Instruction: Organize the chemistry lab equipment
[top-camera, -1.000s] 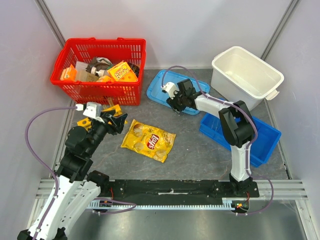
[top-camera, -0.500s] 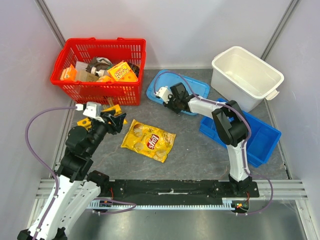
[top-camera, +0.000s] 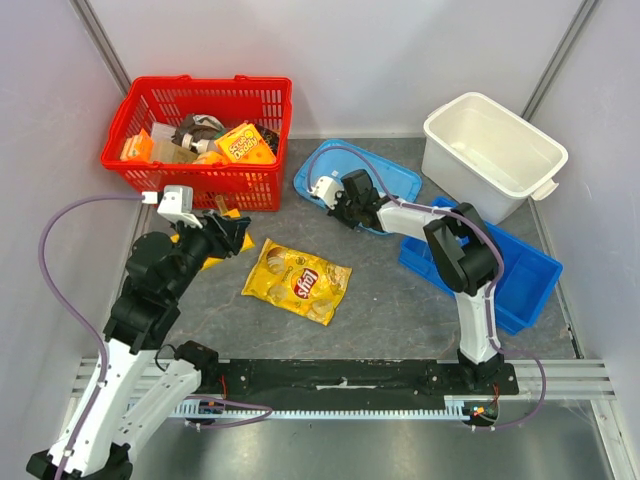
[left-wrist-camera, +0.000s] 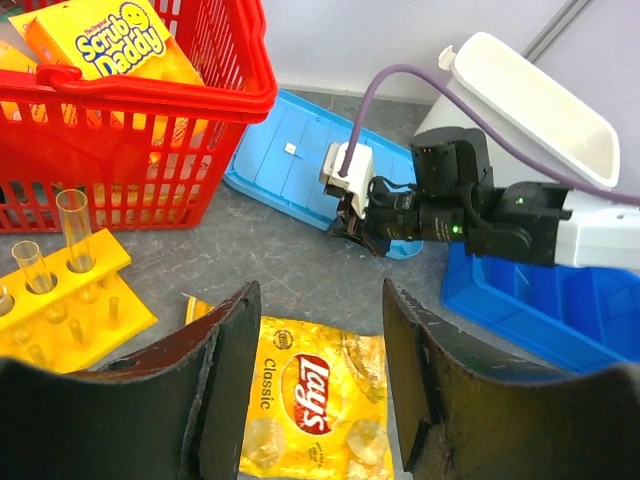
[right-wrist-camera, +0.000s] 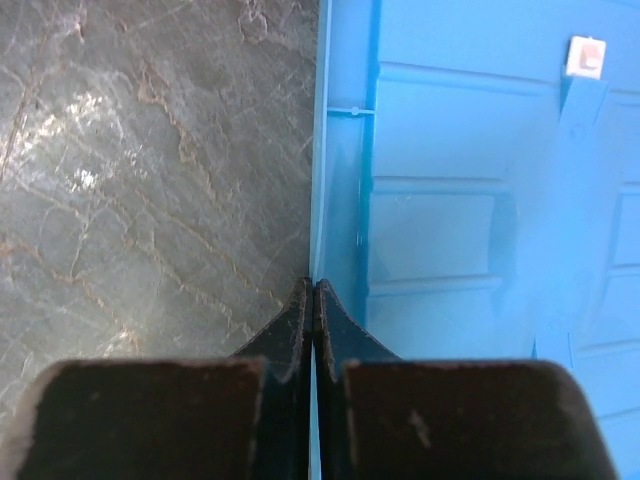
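A yellow test tube rack holding clear test tubes lies on the table in front of the red basket. In the top view my left arm hides most of the rack. My left gripper hovers open, just right of the rack and above the chips bag, with nothing between its fingers. A flat blue lid lies at the table's middle back. My right gripper is shut on the lid's near-left rim, a thin blue edge showing between the jaws.
A yellow Lay's chips bag lies at the centre. The red basket at back left holds a sponge pack and several other items. A white tub stands at back right, a blue bin in front of it.
The right gripper slid left along the lid's edge and closed on its rim. The left arm shifted slightly left and up, its jaws still open.
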